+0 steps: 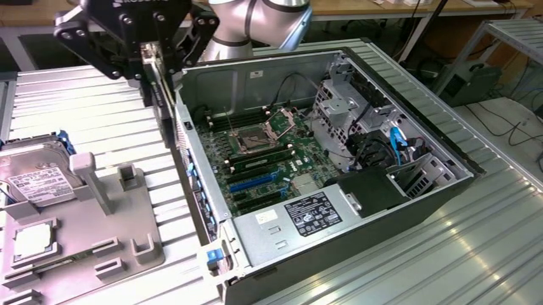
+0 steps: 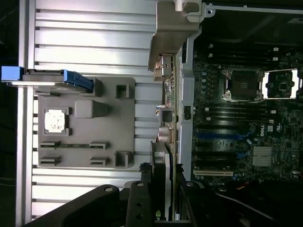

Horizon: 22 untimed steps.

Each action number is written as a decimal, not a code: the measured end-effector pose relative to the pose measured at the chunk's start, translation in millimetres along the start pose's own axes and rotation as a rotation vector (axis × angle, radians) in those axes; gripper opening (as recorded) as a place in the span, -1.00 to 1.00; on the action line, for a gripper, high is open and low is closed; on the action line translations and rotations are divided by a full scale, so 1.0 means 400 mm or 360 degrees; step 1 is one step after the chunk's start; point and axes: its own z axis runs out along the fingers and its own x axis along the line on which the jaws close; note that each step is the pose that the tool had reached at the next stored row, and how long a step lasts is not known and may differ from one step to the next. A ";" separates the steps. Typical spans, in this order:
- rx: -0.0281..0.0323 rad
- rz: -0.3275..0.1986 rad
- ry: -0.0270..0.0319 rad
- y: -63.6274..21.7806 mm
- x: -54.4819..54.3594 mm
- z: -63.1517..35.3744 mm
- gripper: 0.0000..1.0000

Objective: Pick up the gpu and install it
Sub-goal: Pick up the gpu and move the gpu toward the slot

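The gpu point(image 1: 152, 60) hangs edge-on in my gripper point(image 1: 156, 89), which is shut on it high at the exterior view's upper left. It is in the air just outside the open computer case's rear wall point(image 1: 182, 133). In the wrist view the thin green gpu point(image 2: 169, 101) runs out from between the black fingers point(image 2: 158, 179). Its silver bracket point(image 2: 168, 42) is at the far end, lined up along the case wall. The motherboard point(image 1: 271, 159) lies open inside, with blue and black card slots point(image 1: 254, 181) and an open processor socket point(image 1: 252, 138).
A grey fixture tray point(image 1: 127, 248) sits on the slatted metal table at the exterior view's left. It holds a hard drive point(image 1: 34, 175) with a blue frame and a small square processor chip point(image 1: 32, 238). Drive cages and cables point(image 1: 373, 140) fill the case's far side.
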 end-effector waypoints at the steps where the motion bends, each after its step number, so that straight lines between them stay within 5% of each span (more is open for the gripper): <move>1: -0.00001 0.0000 -0.00001 0.000 -0.010 0.001 -0.44; 22: 0.00001 0.0000 0.00000 -0.011 -0.281 0.016 -0.44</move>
